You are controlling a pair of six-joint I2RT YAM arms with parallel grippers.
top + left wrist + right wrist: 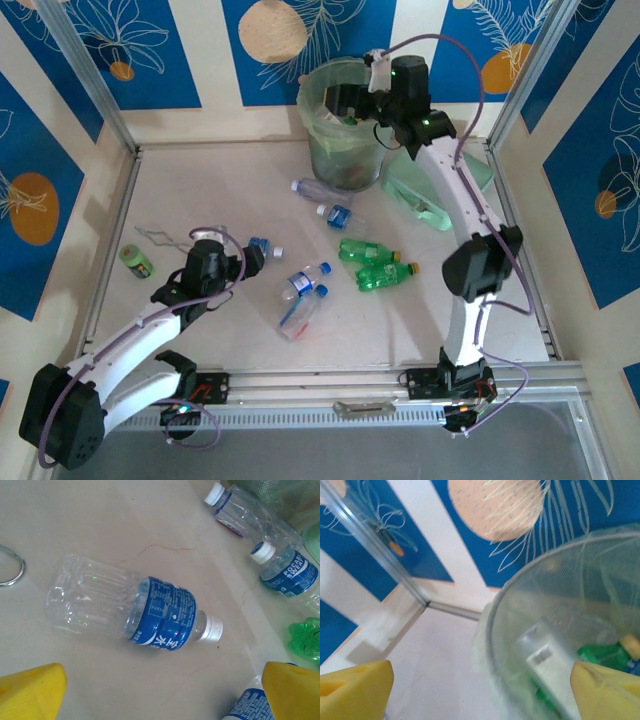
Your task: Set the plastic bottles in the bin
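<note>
Bottles [366, 250] lay scattered on their sides across the middle of your table [200, 190]. Two green ones sat side by side right of centre, and two clear ones with blue caps [305, 282] lay just left of those. Two more clear ones were nearer the bin [343, 160].

The bin stood at the far edge, lined with a pale green bag, and you already had some bottles in it. The right wrist view showed a clear bottle [545, 660] and a green bottle [602, 655] lying inside.

Your right claw [481, 680] hung over the bin's rim with its yellow fingers [352, 690] wide apart and nothing between them.

Your left claw [164, 680] was low over the table on the left, its fingers spread just as wide and holding nothing. Just ahead of it lay a labelled bottle [160, 617], clear with a blue wrap and a white cap. It was on its side, with the cap pointing to the right of that view. Neither finger touched it.

Beyond it you had a Pocari bottle [287, 570], also on its side. A wire ring [10, 570] lay near the labelled bottle's base. A small green can [135, 260] sat by the left wall, well apart from the bottles. A mint lid [420, 195] lay just right of the bin, partly under your right arm.
</note>
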